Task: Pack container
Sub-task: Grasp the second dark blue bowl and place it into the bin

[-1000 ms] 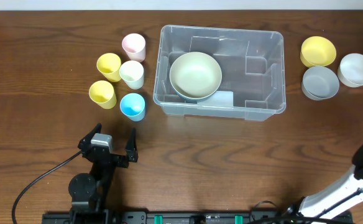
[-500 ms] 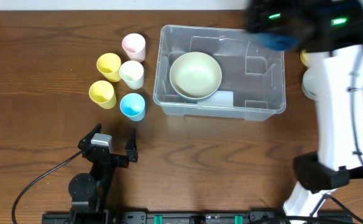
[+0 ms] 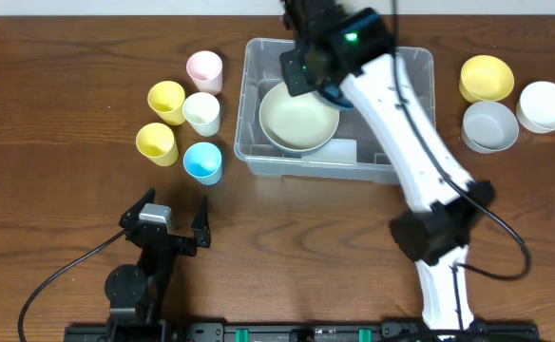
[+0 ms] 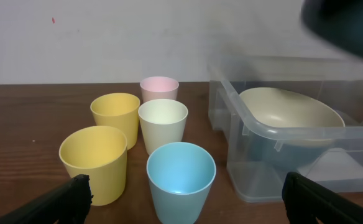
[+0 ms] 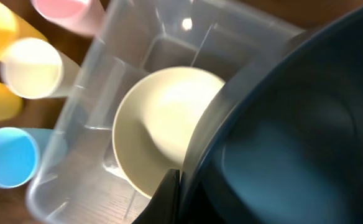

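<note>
Clear plastic, the container [image 3: 251, 114] sits at twelve o'clock on the table [image 3: 334, 237] with one cream bowl [image 3: 299, 114] inside, and my right gripper [image 5: 176, 183] is clamped on a dark blue bowl [image 5: 281, 124] over it. I judge packing barely begun: yellow bowl [image 3: 487, 76], grey bowl [image 3: 489, 125] and white bowl [image 3: 545, 104] wait at two o'clock, five cups [image 3: 201, 114] at ten, and my left gripper [image 3: 170, 214] rests spread apart at seven.

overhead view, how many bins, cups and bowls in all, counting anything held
bin: 1
cups: 5, pink, yellow, yellow, cream, blue
bowls: 5, cream in bin, yellow, grey, white, dark blue held aloft
total: 11
</note>
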You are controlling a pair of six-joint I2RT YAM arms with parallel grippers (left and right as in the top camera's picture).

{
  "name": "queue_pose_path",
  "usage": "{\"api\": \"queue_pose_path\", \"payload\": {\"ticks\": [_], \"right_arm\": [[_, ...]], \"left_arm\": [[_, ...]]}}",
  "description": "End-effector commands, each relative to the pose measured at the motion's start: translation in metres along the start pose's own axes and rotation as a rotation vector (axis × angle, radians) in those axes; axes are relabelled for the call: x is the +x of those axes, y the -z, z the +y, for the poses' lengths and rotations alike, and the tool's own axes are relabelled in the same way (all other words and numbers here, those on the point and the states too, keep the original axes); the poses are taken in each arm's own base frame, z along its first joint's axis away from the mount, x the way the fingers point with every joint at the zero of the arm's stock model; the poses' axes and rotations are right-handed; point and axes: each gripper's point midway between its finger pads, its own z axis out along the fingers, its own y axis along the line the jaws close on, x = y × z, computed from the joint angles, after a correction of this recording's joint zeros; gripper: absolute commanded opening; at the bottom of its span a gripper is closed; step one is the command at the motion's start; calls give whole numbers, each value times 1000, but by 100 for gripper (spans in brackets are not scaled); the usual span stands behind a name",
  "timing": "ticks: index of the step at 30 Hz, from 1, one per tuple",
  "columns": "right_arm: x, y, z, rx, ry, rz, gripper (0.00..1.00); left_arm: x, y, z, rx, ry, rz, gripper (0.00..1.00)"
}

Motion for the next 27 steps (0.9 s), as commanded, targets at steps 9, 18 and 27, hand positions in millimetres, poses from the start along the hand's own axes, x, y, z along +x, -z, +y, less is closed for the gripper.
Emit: {"api": "queue_pose_path", "payload": {"ticks": [9, 18, 27], "right_arm": [[27, -56, 37, -31, 31, 125, 1], [30, -61, 48, -37, 42, 129, 1], [30, -60, 58, -49, 51, 116, 1]], "left_arm": [[16, -1, 3, -8, 2, 38, 98], [16, -1, 3, -8, 2, 38, 98], [16, -1, 3, -8, 2, 38, 98]]}}
